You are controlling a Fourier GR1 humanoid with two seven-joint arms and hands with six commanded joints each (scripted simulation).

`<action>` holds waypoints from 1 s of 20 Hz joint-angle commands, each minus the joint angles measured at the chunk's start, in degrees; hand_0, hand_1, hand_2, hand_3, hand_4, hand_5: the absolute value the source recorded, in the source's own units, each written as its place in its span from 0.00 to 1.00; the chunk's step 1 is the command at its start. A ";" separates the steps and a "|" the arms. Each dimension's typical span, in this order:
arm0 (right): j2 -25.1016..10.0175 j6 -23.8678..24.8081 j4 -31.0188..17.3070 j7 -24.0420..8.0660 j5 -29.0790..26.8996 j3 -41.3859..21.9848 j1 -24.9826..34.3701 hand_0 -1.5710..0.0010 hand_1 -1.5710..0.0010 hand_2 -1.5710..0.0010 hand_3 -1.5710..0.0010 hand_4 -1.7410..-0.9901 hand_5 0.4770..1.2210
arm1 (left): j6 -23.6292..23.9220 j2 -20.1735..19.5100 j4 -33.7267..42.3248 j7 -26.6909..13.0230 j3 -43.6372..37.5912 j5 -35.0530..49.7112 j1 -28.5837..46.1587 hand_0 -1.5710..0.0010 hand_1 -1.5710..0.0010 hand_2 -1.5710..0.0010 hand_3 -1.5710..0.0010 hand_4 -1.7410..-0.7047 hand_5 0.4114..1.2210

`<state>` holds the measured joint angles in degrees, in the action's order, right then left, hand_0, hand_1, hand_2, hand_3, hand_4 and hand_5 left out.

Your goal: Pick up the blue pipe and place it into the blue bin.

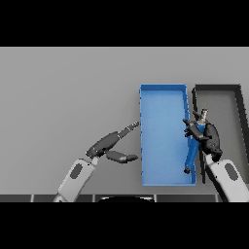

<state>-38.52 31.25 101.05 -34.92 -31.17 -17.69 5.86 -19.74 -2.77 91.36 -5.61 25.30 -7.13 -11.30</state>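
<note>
Right hand (209, 137) curled round the blue pipe (194, 148), pipe held tilted over the right edge of the blue bin (163, 92), dark bin (217, 88) just beside it — left hand (108, 145) above the table (63, 97), fingers relaxed and spread, holding nothing.

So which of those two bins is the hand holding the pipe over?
The blue bin, left of the dark one. The right hand holds the blue pipe over its right edge.
</note>
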 commanded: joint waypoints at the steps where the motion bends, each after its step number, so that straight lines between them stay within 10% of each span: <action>1: -1.97 1.18 -1.12 0.00 -1.99 -2.14 0.94 0.40 0.46 0.45 0.68 0.32 1.00 | 0.04 0.07 -0.04 -0.58 -0.09 -0.03 -0.40 1.00 1.00 1.00 1.00 0.83 0.01; 4: -7.75 0.68 -2.84 0.00 -6.99 -8.30 3.80 0.69 0.72 0.72 0.84 0.62 0.95 | 0.02 0.06 0.35 -0.92 -0.22 0.23 -0.46 1.00 1.00 1.00 1.00 0.83 0.02; 9: -15.47 -1.51 -4.33 -0.02 -10.80 -21.10 11.40 0.90 0.91 0.91 0.95 0.88 0.61 | 0.29 0.50 0.33 -0.94 0.27 0.09 0.41 1.00 1.00 1.00 1.00 0.83 0.02; 20: -19.10 -0.20 -6.43 0.44 -13.88 -31.87 18.79 0.99 0.99 0.99 1.00 0.96 0.26 | 0.98 0.17 0.39 -0.61 0.27 -0.84 0.55 1.00 1.00 1.00 1.00 0.82 0.02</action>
<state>-57.61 31.02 94.64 -34.41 -45.06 -49.56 24.66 -18.76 -2.59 91.74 -6.25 25.57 -7.98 -10.76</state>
